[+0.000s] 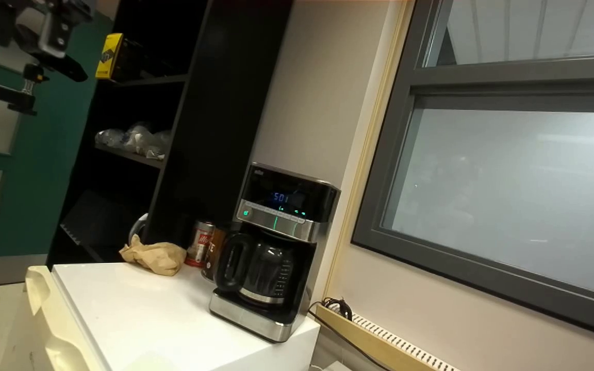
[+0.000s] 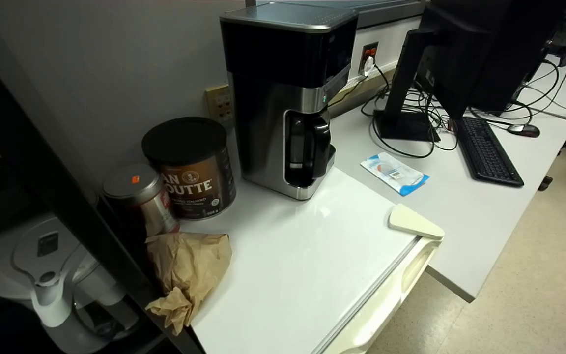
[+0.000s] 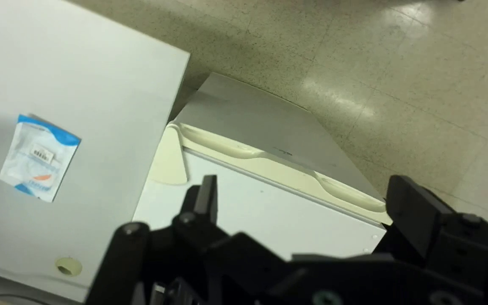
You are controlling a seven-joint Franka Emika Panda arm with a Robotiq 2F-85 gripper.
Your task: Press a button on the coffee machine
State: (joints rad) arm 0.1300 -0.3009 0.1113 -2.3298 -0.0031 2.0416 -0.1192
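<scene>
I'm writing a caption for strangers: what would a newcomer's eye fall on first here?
Probably the black and silver drip coffee maker with its glowing blue display, standing on a white, flat-topped unit. Next, perhaps, the crumpled brown paper at that unit's edge, and the blue and white plastic packet on the neighbouring white desk.

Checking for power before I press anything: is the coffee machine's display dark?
No: in an exterior view, the display on the coffee machine is lit in blue.
</scene>
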